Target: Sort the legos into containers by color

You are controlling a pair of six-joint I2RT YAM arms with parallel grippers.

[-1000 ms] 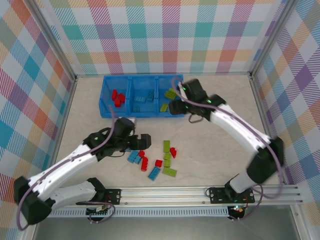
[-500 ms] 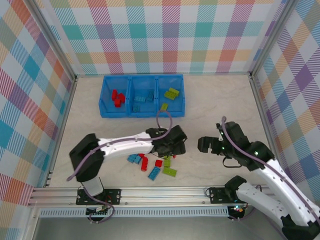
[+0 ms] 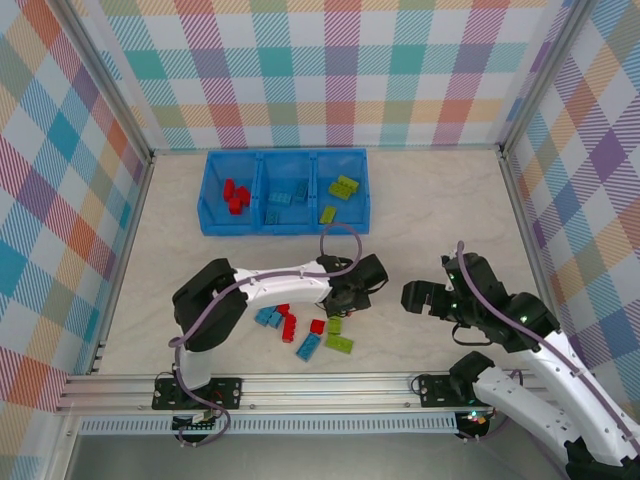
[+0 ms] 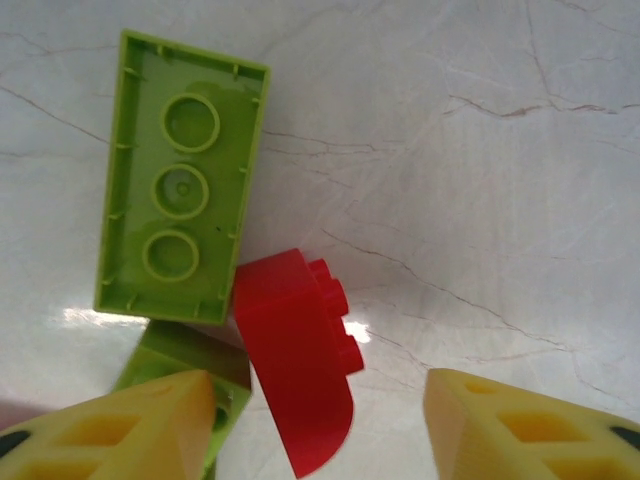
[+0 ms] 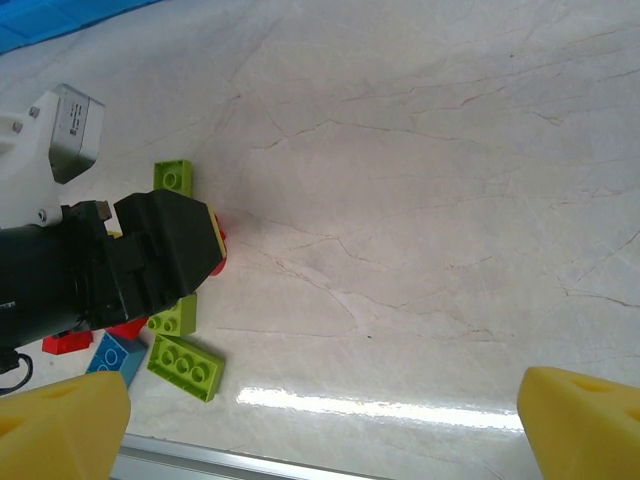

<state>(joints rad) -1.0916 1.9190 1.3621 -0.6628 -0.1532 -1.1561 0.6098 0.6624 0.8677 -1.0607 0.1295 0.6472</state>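
Observation:
My left gripper [image 4: 320, 432] is open and low over the table. A red brick [image 4: 298, 370] with a rounded side lies between its yellow fingertips [image 4: 115, 428], nearer the left one, untouched. An upturned lime green brick [image 4: 182, 178] lies just beyond, and another green brick [image 4: 178, 362] sits partly under the left fingertip. From above, the left gripper [image 3: 348, 298] is at the right end of the loose pile: blue [image 3: 267, 317], red [image 3: 288, 325] and green [image 3: 338, 344] bricks. My right gripper [image 3: 408, 297] hangs open and empty to the right. The blue tray [image 3: 212, 190] holds red [image 3: 235, 195], blue [image 3: 285, 200] and green [image 3: 345, 187] bricks in separate compartments.
In the right wrist view, the left gripper's black body [image 5: 130, 265] sits over the pile, with a green brick [image 5: 185, 365] and a blue brick [image 5: 120, 355] beside it. Bare marble table [image 5: 420, 200] stretches to the right. A metal rail [image 3: 330, 385] runs along the near edge.
My left gripper swung from the pile's left side to its right end, over the red brick. My right arm pulled back from the tray's green compartment to the near right.

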